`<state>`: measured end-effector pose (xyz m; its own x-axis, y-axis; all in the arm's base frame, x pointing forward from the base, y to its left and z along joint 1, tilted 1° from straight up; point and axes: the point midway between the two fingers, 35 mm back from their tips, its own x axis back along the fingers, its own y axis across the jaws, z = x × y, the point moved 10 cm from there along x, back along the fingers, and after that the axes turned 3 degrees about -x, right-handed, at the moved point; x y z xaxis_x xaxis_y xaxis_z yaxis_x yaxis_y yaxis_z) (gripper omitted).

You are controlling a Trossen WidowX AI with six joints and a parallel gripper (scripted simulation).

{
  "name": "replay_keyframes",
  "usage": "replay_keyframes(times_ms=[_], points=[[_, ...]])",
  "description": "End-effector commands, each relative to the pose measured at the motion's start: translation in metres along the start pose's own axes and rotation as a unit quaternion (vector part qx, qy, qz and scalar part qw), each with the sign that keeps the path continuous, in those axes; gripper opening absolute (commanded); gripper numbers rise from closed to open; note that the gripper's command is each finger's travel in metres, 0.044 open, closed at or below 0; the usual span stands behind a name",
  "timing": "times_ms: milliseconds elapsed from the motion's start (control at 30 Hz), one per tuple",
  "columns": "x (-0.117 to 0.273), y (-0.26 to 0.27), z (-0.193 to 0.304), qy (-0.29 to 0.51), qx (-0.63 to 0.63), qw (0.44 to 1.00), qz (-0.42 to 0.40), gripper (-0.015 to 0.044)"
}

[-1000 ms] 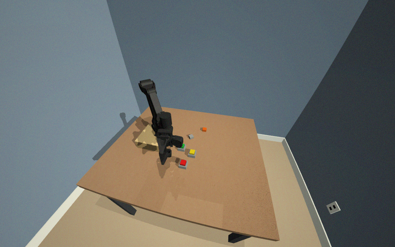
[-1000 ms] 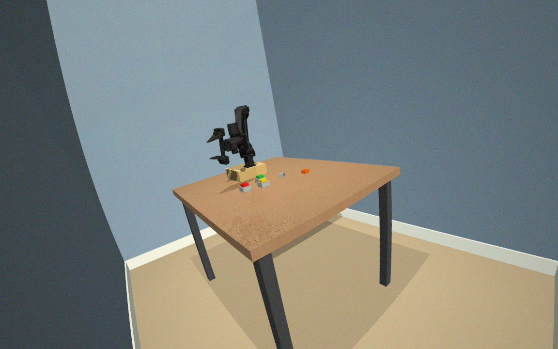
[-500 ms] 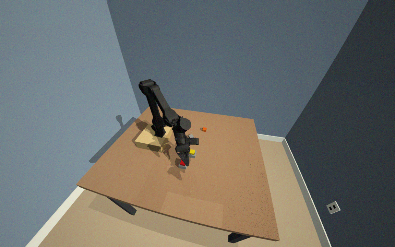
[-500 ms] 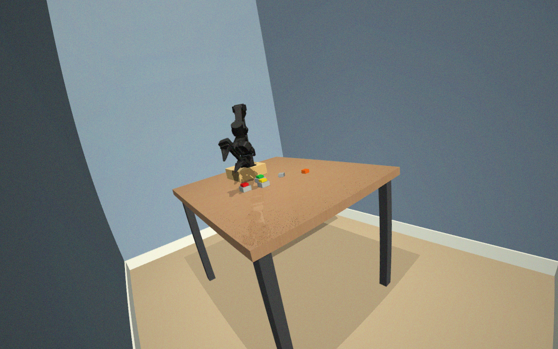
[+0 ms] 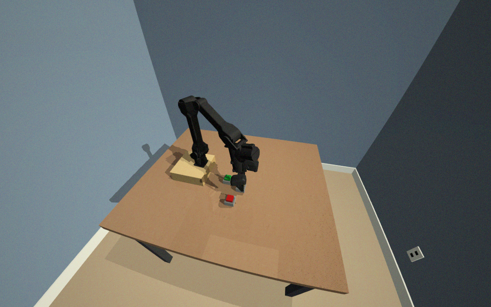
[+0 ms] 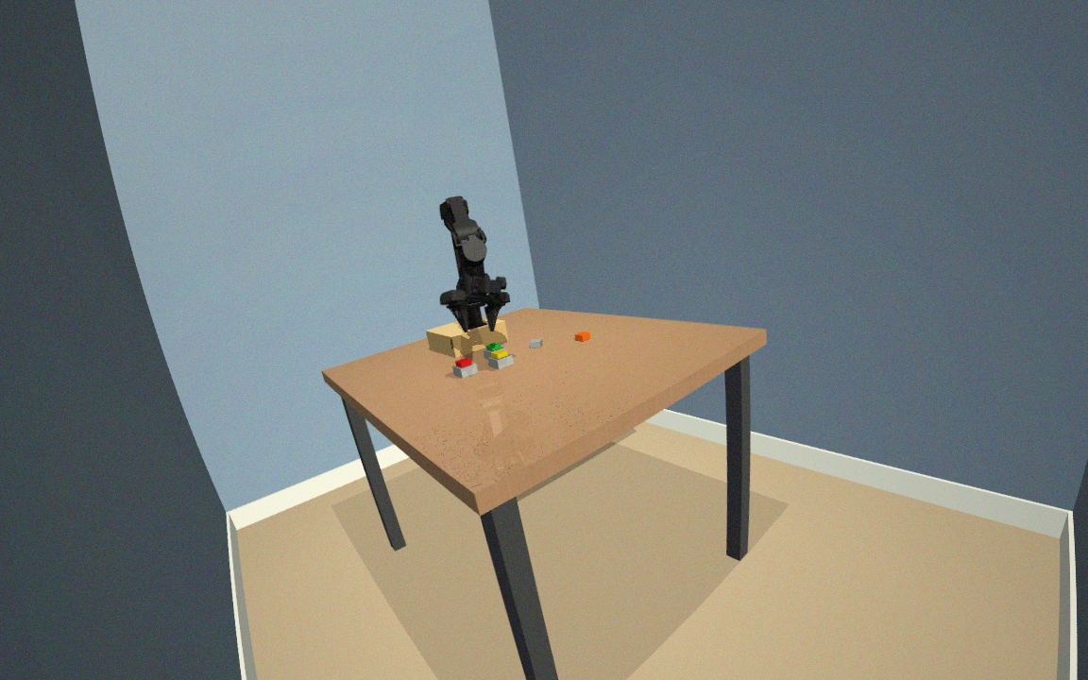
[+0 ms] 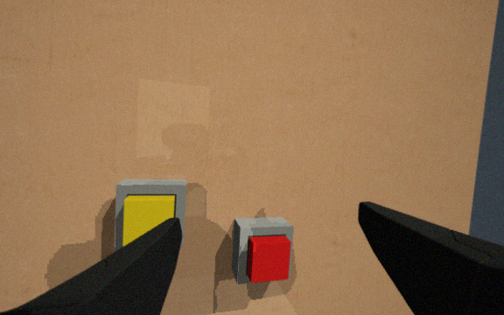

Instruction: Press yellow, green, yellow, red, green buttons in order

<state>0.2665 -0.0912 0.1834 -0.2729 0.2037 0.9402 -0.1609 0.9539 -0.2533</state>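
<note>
Watching from my remote station, I have the black two-finger gripper (image 5: 238, 180) (image 6: 479, 330) (image 7: 269, 219) spread wide with nothing between its fingers, hanging above the square yellow push-button in a grey housing (image 6: 499, 355) (image 7: 149, 216). Just beside that yellow landmark I see the square green push-button (image 5: 227, 178) (image 6: 494, 347); near it, the square red push-button (image 5: 230, 198) (image 6: 463, 364) (image 7: 269, 259). Farther from yellow lies a small orange block (image 6: 583, 336).
</note>
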Motion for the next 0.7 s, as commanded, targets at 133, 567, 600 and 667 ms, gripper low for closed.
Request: replay_keyframes(times_ms=[133, 567, 600, 667], points=[[0.023, 0.025, -0.012, 0.109, -0.086, 0.984, -0.116, 0.0400], [-0.025, 0.037, -0.003, 0.108, -0.087, 0.983, -0.118, 0.0216], [-0.031, 0.038, -0.001, 0.109, -0.086, 0.983, -0.117, 0.0190], [-0.036, 0.040, 0.000, 0.109, -0.085, 0.984, -0.116, 0.0138]])
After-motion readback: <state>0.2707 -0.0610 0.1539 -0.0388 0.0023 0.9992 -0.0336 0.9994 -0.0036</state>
